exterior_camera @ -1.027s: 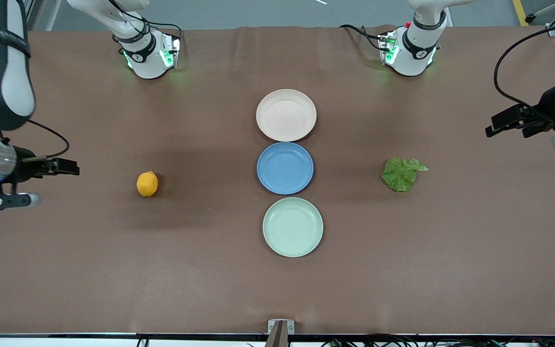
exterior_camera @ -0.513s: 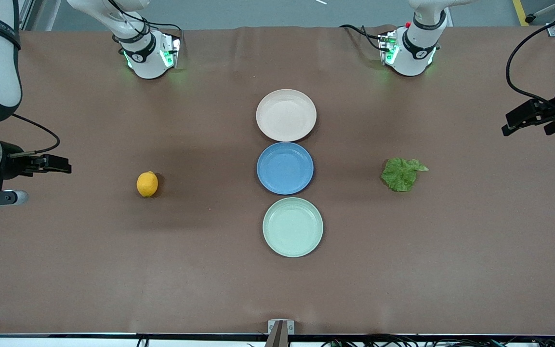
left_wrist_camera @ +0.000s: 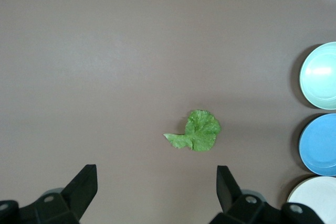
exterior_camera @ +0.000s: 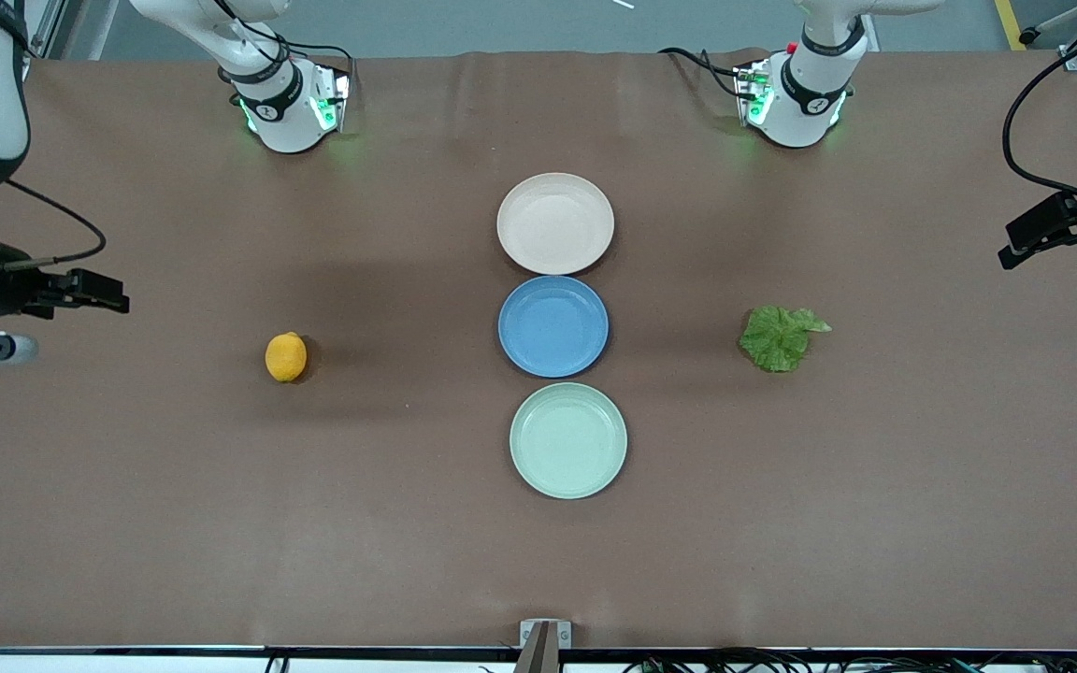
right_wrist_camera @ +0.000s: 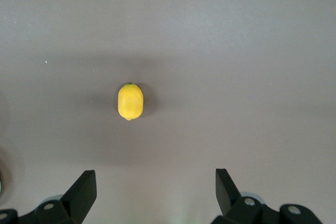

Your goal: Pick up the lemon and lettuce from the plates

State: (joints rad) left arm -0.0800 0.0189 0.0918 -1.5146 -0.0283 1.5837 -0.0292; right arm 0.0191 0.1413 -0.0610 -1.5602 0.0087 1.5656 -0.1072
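Table [exterior_camera: 174, 523]: brown cloth over the whole work surface, robot bases along its edge farthest from the front camera.

Three plates in one row down the middle, rims nearly touching. Beige-pink plate [exterior_camera: 555, 223] farthest from the front camera, blue plate [exterior_camera: 553, 326] between, mint plate [exterior_camera: 568, 440] nearest. All three are bare, so the fruit and leaf are not on plates at all, whatever the task wording says.

Right gripper [exterior_camera: 80, 292] hangs over the right arm's end of the table, well apart from the lemon; fingers [right_wrist_camera: 79, 195] spread wide, nothing between them. Left gripper [exterior_camera: 1057, 229] hangs over the left arm's end; fingers [left_wrist_camera: 81, 187] likewise spread and empty.

Lettuce [exterior_camera: 780, 337] lies flat on the cloth toward the left arm's end, about level with the blue plate, pale stem pointing away from the plates.

Lemon [exterior_camera: 286, 357] sits on the cloth toward the right arm's end, a touch nearer the front camera than the lettuce.

Risks, as I judge them:
- Lemon is rounded; an off-centre pinch could squirt it out and send it rolling.
- Lettuce is thin and flat; fingers may close above it or snag cloth with it.
- Both grippers stand well off their targets; a long approach leaves room for misalignment.
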